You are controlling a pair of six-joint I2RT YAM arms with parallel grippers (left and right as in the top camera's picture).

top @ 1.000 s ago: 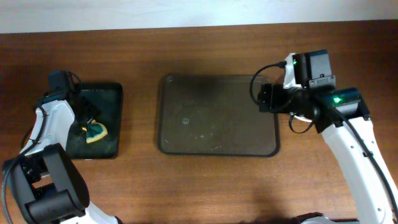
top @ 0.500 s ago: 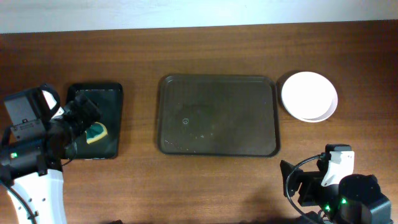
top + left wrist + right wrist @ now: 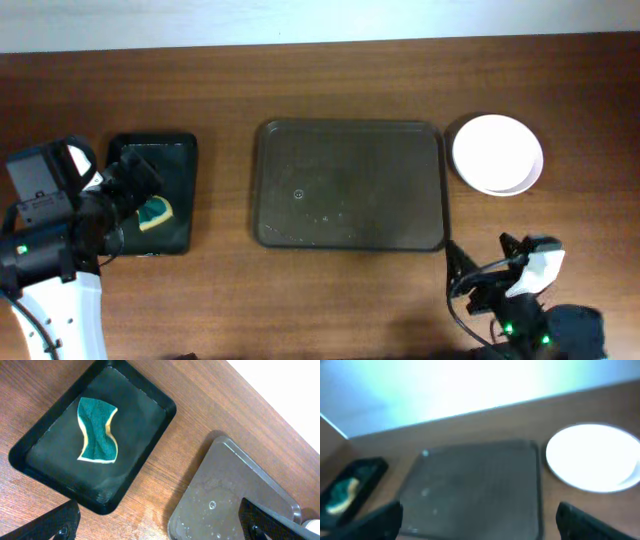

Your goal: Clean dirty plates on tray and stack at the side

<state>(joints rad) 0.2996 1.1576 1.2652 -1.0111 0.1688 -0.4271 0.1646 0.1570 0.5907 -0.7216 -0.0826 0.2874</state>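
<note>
The dark brown tray [image 3: 350,185] lies in the middle of the table with nothing on it; it also shows in the left wrist view [image 3: 235,505] and the right wrist view [image 3: 475,485]. The white plates [image 3: 497,154] sit stacked on the table right of the tray, also in the right wrist view [image 3: 592,463]. My left gripper [image 3: 130,185] is open and empty above the black tray; its fingertips frame the left wrist view [image 3: 160,525]. My right gripper [image 3: 480,275] is open and empty near the front edge, below the plates; it also shows in the right wrist view [image 3: 485,520].
A small narrow black tray [image 3: 152,195] at the left holds a green and yellow sponge [image 3: 153,211], also in the left wrist view [image 3: 97,430]. Bare wood lies between the two trays. A white wall runs along the table's far edge.
My right arm moved from the right side of the dark brown tray to the front edge. The left arm has stayed still since half a second ago.
</note>
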